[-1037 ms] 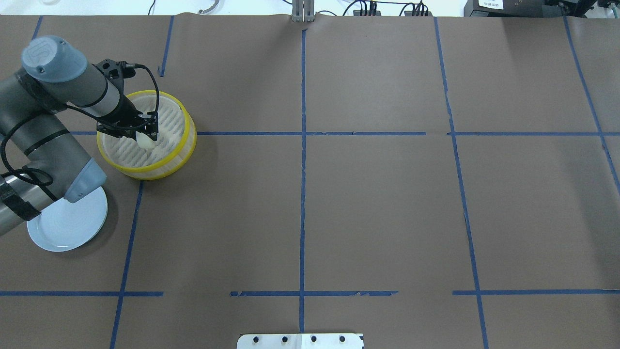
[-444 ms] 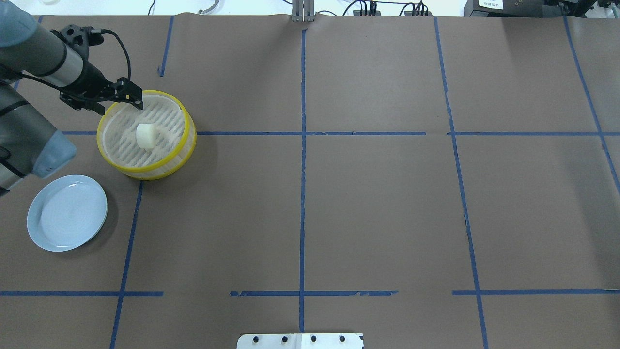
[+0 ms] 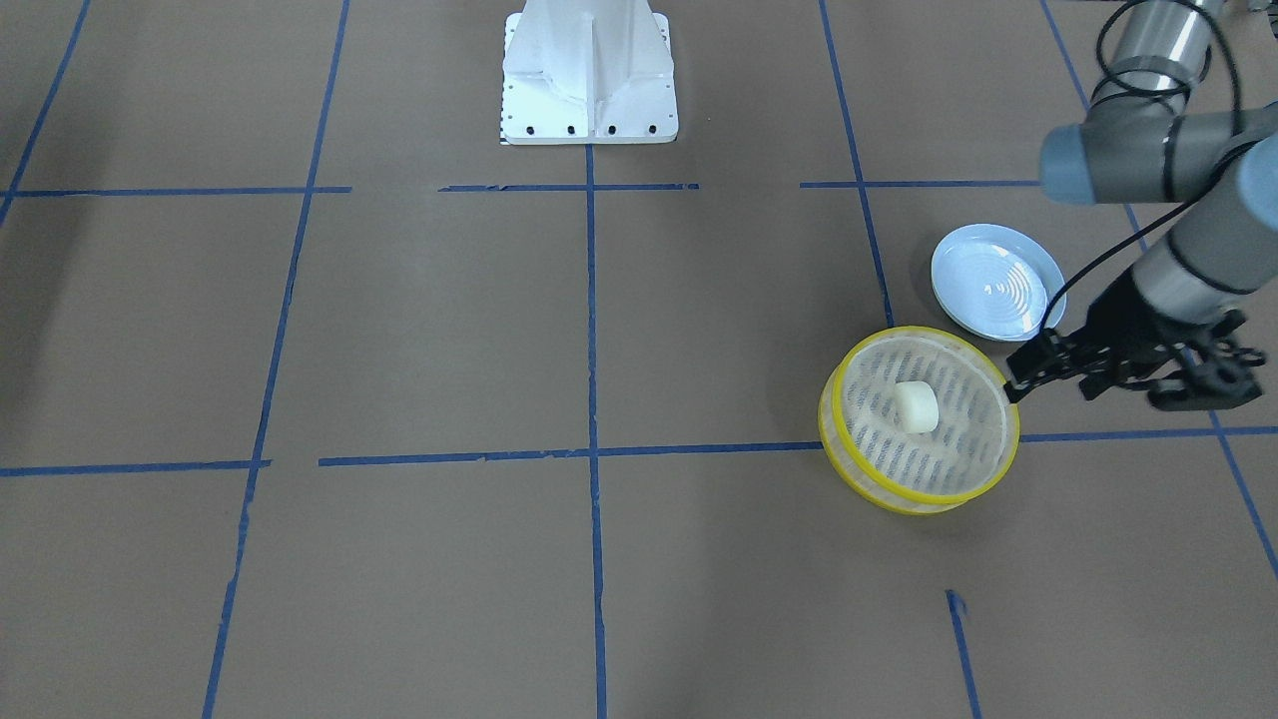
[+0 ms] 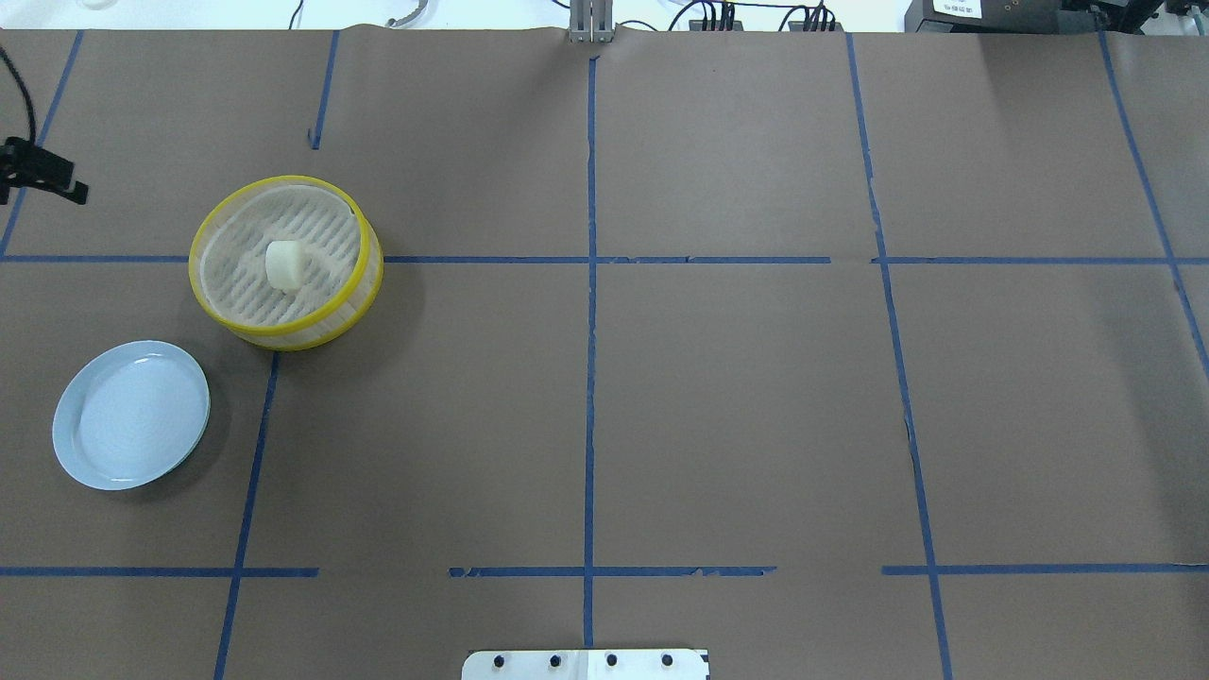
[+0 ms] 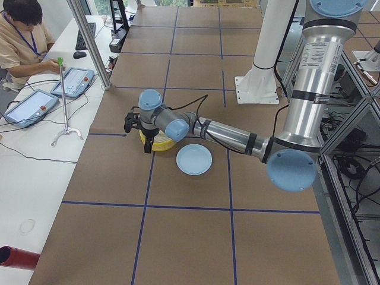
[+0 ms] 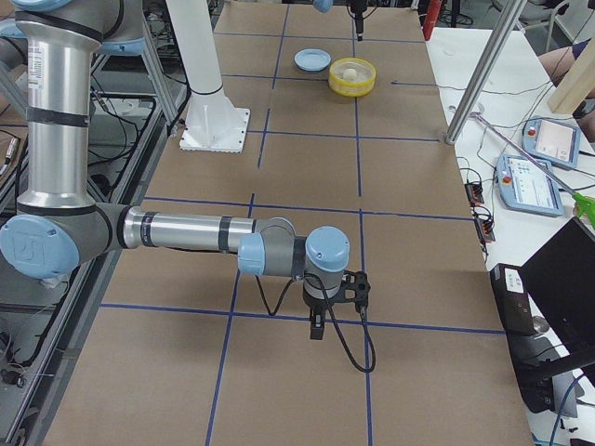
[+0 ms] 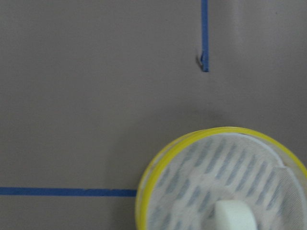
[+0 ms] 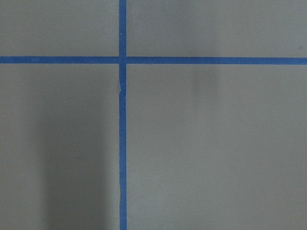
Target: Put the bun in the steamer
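Observation:
The bun point(image 4: 283, 263) lies free on the slotted floor of the yellow-rimmed steamer point(image 4: 326, 236), near its middle. It shows the same way in the front view, bun point(image 3: 917, 406) in steamer point(image 3: 958, 444), and at the bottom edge of the left wrist view, bun point(image 7: 233, 215) in steamer point(image 7: 192, 187). My left gripper point(image 3: 1028, 369) is open and empty, raised beside the steamer on the robot's left. It is at the left edge of the overhead view point(image 4: 61, 184). My right gripper point(image 6: 316, 330) shows only in the right side view, far from the steamer. It is open.
A pale blue ridged plate point(image 4: 132, 416) lies empty near the steamer, toward the robot. The table is brown paper with blue tape lines. The white robot base point(image 3: 589, 75) is at the table's near middle. An operator point(image 5: 21, 35) sits beyond the far edge.
The left gripper let go of the bun in the steamer, opened, rose and drew back to the left, almost out of the overhead view. The bun stays still.

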`<state>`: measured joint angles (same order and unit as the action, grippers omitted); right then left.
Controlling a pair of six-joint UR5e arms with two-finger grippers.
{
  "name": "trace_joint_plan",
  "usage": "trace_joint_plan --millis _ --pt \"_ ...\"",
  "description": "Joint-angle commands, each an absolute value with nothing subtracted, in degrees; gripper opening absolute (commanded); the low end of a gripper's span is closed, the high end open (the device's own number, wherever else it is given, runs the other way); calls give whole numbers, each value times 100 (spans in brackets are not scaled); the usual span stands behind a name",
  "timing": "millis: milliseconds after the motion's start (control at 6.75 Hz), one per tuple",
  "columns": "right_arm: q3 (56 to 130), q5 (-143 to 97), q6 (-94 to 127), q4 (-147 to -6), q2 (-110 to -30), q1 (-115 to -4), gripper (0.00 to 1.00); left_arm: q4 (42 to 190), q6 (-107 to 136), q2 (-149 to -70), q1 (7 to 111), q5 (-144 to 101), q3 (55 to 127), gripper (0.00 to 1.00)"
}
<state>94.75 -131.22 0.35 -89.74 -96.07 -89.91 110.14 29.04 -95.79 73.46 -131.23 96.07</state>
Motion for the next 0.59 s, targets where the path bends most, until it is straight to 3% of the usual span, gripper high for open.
trace_joint_plan --millis 0,444 --pt "9475 -13122 35 -8974 -9606 -8991 100 10969 738 -8713 8607 -13148 9554 99" --pt "9475 -13122 35 -8974 -9606 -8991 100 9998 -74 -8692 9138 -13227 9475 98"
